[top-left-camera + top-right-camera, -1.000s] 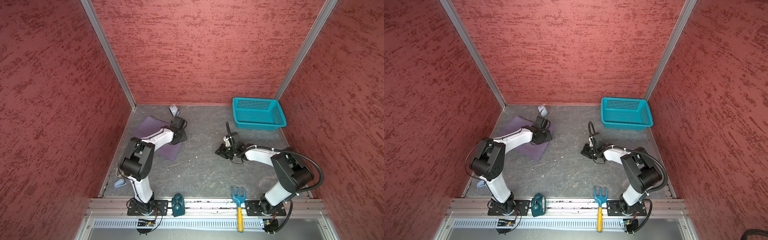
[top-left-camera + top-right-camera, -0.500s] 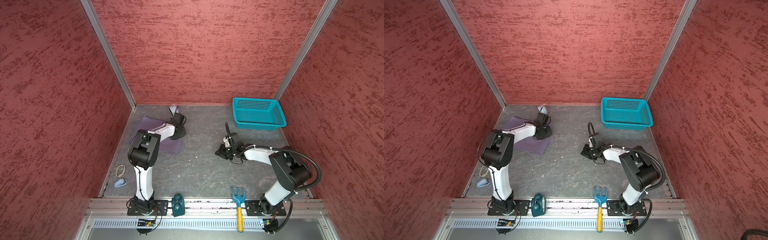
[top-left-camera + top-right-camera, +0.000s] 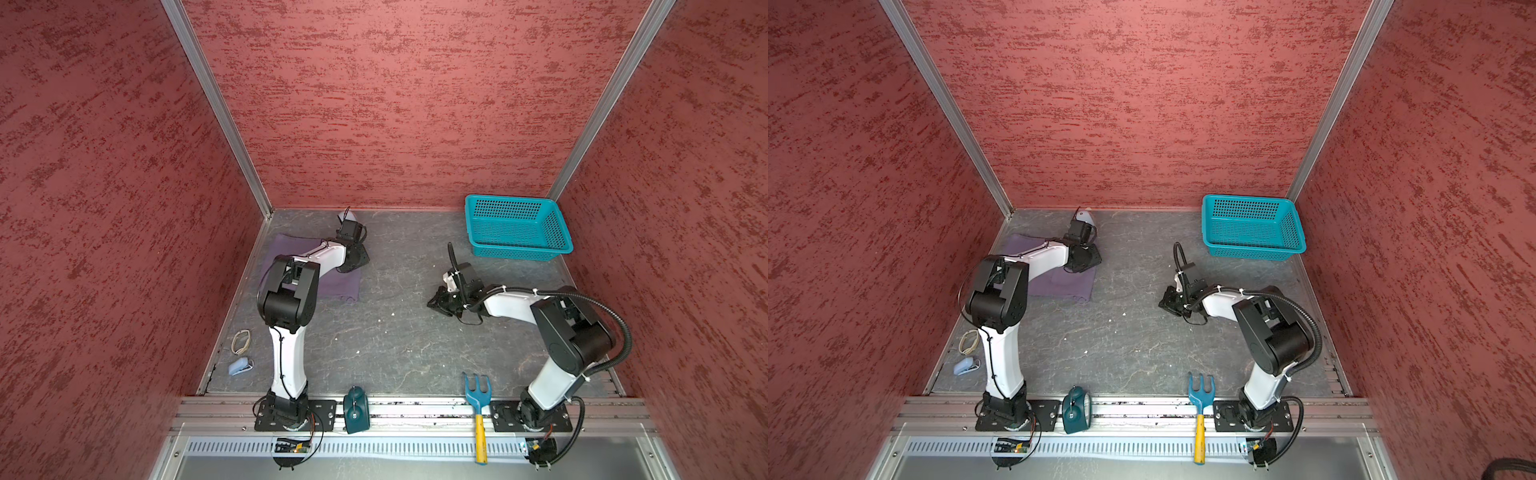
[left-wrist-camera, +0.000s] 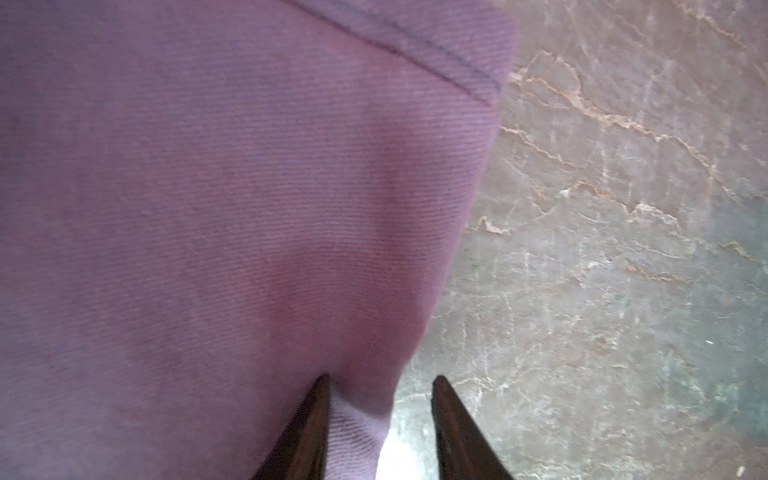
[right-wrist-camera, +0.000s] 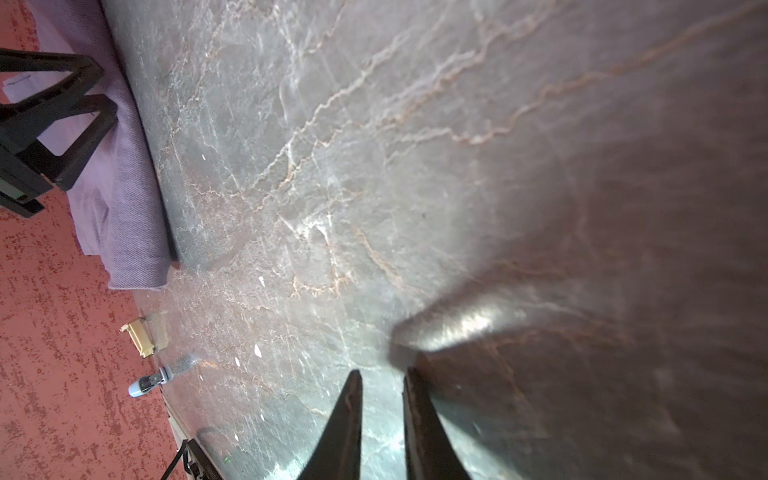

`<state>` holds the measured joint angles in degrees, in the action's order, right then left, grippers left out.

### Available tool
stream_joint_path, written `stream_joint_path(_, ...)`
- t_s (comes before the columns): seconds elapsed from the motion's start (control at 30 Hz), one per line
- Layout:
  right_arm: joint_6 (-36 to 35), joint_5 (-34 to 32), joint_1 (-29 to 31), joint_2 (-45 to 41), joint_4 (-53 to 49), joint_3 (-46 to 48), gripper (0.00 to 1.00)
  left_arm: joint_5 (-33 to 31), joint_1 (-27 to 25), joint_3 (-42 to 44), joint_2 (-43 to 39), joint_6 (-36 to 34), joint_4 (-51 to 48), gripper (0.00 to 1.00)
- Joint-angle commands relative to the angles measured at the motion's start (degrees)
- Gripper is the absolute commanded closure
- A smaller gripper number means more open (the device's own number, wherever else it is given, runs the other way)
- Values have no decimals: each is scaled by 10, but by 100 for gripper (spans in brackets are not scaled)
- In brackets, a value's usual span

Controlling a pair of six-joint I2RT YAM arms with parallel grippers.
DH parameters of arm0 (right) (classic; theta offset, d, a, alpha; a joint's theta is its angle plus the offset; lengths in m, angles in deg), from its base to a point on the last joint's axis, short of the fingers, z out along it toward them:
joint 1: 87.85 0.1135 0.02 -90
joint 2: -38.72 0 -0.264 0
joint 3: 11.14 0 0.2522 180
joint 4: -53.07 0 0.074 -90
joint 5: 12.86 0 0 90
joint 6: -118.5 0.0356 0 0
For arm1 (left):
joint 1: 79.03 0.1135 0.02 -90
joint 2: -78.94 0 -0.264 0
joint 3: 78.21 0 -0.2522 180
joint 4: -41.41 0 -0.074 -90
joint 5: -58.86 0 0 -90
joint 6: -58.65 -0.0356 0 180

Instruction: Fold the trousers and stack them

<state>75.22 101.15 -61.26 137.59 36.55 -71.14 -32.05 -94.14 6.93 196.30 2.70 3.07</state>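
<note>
Trousers (image 3: 334,286) are lying folded; left gripper (image 4: 380,380) is straddling their edge, jaws apart. Right gripper (image 5: 382,372) is showing a slight gap, empty.

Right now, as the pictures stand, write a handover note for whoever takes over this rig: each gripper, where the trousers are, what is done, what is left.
The left gripper: jaws apart at the edge of the trousers; a fold of cloth lies between them, not pinched.
The right gripper: narrow gap, empty, low over the bare table.
Trousers: back left, folded into a flat rectangle.
Done: the folding, it seems.
Left: stacking. The teal basket stands empty, back right.
</note>
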Motion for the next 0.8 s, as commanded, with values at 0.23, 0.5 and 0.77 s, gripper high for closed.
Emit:
stream_joint_path(0.23,-50,-74,1,-68,-75,-25,81,-22,-13,21,-224,-16,-36,45)
stream_joint_path(0.5,-128,-229,-3,-224,-153,-64,76,-72,11,104,-398,-30,-29,36)
stream_joint_path(0.77,-130,-288,-7,-304,-151,-29,66,20,38,242,-416,10,-26,36)
